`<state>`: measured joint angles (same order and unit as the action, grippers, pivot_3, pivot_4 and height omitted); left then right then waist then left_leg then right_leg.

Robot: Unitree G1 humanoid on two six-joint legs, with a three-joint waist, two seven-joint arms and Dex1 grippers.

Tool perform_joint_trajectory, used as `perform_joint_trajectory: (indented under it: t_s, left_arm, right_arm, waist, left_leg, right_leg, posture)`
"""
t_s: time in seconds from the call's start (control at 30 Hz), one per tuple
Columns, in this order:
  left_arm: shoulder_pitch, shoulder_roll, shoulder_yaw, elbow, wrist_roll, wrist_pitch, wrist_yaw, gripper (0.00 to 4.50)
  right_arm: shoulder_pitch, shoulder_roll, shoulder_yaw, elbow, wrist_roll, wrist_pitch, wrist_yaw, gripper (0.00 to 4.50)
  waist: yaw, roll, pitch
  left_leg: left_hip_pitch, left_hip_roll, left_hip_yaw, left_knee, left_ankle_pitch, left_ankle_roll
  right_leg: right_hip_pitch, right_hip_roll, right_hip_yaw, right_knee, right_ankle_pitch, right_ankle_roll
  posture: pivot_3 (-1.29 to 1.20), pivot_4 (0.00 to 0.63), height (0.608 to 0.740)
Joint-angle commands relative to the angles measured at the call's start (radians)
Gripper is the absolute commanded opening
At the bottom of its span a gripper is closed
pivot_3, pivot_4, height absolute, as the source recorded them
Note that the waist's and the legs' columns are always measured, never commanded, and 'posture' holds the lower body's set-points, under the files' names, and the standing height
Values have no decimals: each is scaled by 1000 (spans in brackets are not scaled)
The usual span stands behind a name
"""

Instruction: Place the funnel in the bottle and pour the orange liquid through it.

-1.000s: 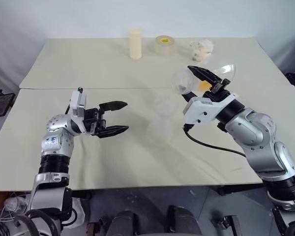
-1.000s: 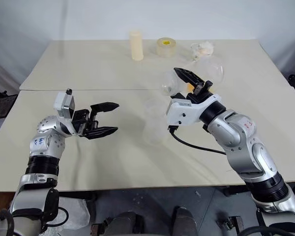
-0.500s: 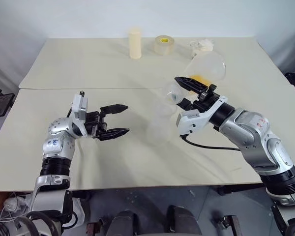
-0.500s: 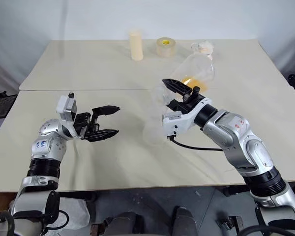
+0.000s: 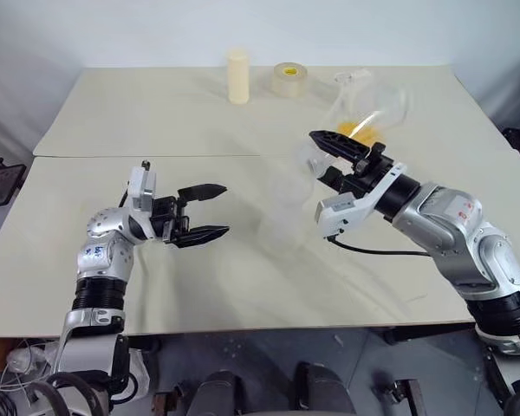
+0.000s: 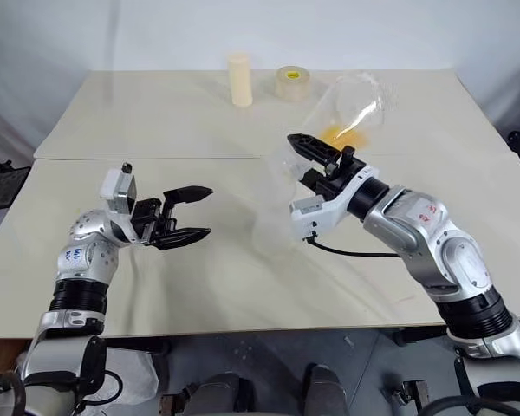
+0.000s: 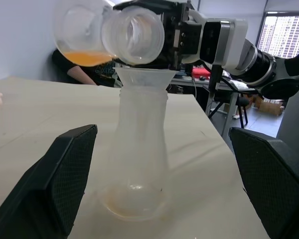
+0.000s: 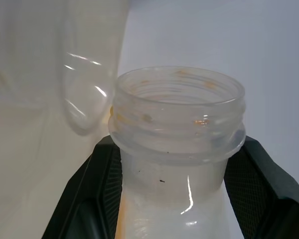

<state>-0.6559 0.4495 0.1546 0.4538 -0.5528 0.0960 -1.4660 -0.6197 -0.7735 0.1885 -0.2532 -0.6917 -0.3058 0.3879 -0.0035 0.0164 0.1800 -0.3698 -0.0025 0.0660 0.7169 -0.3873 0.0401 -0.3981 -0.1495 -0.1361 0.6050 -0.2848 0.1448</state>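
Note:
The clear conical bottle (image 7: 139,164) stands on the table with the see-through funnel (image 7: 142,82) seated in its neck. Just above the funnel hangs the mouth of a round clear flask (image 7: 133,32), tilted with its belly raised. The orange liquid (image 7: 84,57) pools in that belly and does not reach the mouth. My right gripper (image 5: 329,156) is shut on the flask's neck (image 8: 177,129), one black finger on each side. My left gripper (image 5: 221,208) is open and empty, level with the bottle (image 5: 277,208) and a short way to its left. A faint orange tint rings the bottle's base.
A cream cylinder (image 5: 237,76) and a tape roll (image 5: 289,80) stand at the table's far edge, with a white crumpled wad (image 5: 347,80) beside them. A seam (image 5: 156,156) joins two tabletops. A person (image 7: 84,74) sits beyond the table.
My right wrist has rolled, swinging the flask's belly up and back and bringing its mouth down over the funnel. The liquid has shifted inside. The left arm stayed put.

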Motion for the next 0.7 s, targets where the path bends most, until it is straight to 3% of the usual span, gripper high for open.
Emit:
perform_joint_trajectory:
  t_s: [0.03,0.7]
  left_arm:
    - [-8,-3,2,-10,-5,-11,-2,4500]
    - [-32,-6,-3,23,-3,-23,-12,4500]
  right_arm:
    - [-24,-15,-45,-20,-17,-13,-13,2445]
    - [-58,-14,-42,5,-73,-67,-22,2445]
  waist:
    - [0,0,0]
    - [-1,0,0]
  left_leg:
    - [0,0,0,0,0,0]
    - [0,0,0,0,0,0]
  right_leg:
    - [0,0,0,0,0,0]
    - [0,0,0,0,0,0]
  posture:
    - [0,150,740]
    - [0,150,740]
